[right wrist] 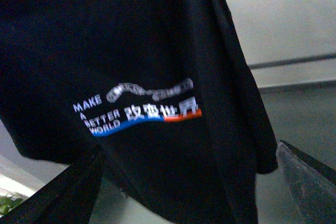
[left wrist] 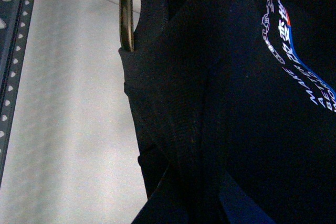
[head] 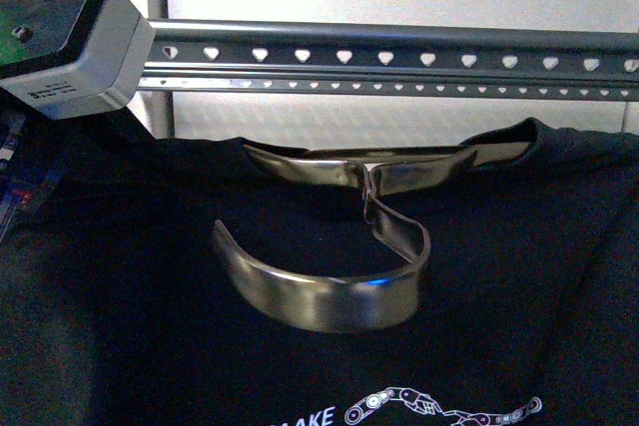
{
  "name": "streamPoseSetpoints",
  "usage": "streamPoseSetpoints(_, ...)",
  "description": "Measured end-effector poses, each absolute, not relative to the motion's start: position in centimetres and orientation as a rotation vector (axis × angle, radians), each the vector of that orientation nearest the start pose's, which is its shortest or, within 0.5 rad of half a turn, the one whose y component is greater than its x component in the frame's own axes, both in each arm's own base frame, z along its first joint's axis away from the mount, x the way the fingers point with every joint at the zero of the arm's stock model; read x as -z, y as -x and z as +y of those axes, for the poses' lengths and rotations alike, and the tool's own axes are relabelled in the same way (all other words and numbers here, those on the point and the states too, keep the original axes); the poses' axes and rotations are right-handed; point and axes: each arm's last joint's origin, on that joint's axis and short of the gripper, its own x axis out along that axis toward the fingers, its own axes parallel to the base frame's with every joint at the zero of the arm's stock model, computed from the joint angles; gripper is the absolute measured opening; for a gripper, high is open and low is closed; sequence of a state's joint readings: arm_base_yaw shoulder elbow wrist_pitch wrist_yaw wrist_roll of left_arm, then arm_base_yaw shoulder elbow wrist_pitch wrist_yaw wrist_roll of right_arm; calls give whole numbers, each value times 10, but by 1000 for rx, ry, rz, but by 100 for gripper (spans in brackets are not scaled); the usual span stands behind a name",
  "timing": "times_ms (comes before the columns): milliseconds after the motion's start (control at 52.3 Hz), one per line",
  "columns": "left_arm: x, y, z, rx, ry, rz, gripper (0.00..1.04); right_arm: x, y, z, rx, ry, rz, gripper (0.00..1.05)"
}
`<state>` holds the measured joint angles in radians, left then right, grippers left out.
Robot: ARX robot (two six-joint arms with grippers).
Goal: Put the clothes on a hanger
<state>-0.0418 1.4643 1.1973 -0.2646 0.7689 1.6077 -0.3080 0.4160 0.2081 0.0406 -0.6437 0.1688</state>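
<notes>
The black T-shirt (head: 519,276) fills the lower front view, and its white print shows at the bottom edge. The metal hanger (head: 319,296) has its shoulders tucked inside the collar, with its broad flat hook curling out over the chest. In the left wrist view, my left gripper (left wrist: 184,203) is shut on a bunched fold of the T-shirt (left wrist: 252,129), just below the hanger band (left wrist: 126,14). In the right wrist view, my right gripper (right wrist: 184,192) is open. Its dark fingers (right wrist: 52,192) stand either side of the T-shirt's lower part (right wrist: 131,40), under the "MAKE A BETTER WORLD" print.
A perforated grey metal rail (head: 399,57) runs across behind the shirt, in front of a white wall. The grey box of my left arm (head: 70,42) sits at the upper left. The rail (left wrist: 13,51) also shows in the left wrist view. A green plant (right wrist: 8,203) is at a corner.
</notes>
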Motion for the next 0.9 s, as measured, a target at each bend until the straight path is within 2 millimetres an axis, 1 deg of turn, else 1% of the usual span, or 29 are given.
streamPoseSetpoints(19, -314, -319, -33, 989, -1287, -232, 4, -208, -122, -21, -332, -225, 163, 97)
streamPoseSetpoints(76, -314, -320, -33, 989, -1287, -231, 4, -235, -136, -26, -397, -89, 79, 97)
streamPoseSetpoints(96, -314, -320, -33, 989, -1287, -230, 4, -240, -138, -27, -404, -55, 63, 97)
streamPoseSetpoints(115, -313, -320, -33, 988, -1287, -228, 4, -250, -144, -29, -435, 35, 27, 97)
streamPoseSetpoints(134, -313, -320, -33, 987, -1288, -226, 4, -255, -146, -29, -449, 75, 10, 97)
streamPoseSetpoints(191, -313, -320, -33, 985, -1290, -225, 4, -277, -162, -32, -529, 289, -50, 97)
streamPoseSetpoints(229, -313, -320, -33, 985, -1291, -225, 4, -284, -170, -33, -584, 405, -62, 97)
streamPoseSetpoints(306, -313, -320, -33, 986, -1292, -226, 4, -294, -185, -35, -667, 561, -32, 97)
streamPoseSetpoints(325, -313, -320, -33, 986, -1292, -227, 4, -298, -194, -35, -682, 677, -23, 97)
streamPoseSetpoints(344, -313, -320, -33, 986, -1293, -227, 4, -301, -200, -35, -694, 722, -9, 97)
streamPoseSetpoints(363, -313, -320, -33, 986, -1293, -227, 4, -305, -207, -35, -696, 820, -9, 97)
streamPoseSetpoints(402, -313, -320, -33, 986, -1293, -227, 4, -311, -219, -33, -709, 960, -14, 97)
streamPoseSetpoints(440, -313, -320, -33, 986, -1293, -227, 4, -322, -234, -29, -720, 1102, -53, 97)
streamPoseSetpoints(478, -313, -320, -33, 986, -1294, -227, 4, -333, -245, -21, -726, 1196, -94, 97)
streamPoseSetpoints(574, -313, -320, -33, 987, -1296, -230, 4, -348, -259, -6, -728, 1282, -147, 97)
streamPoseSetpoints(707, -313, -320, -33, 989, -1294, -233, 4, -355, -278, 13, -746, 1316, -151, 97)
streamPoseSetpoints(784, -313, -320, -33, 989, -1294, -233, 4, -353, -292, 22, -759, 1318, -114, 97)
streamPoseSetpoints(899, -313, -320, -33, 989, -1298, -234, 4, -339, -315, 32, -766, 1319, -25, 97)
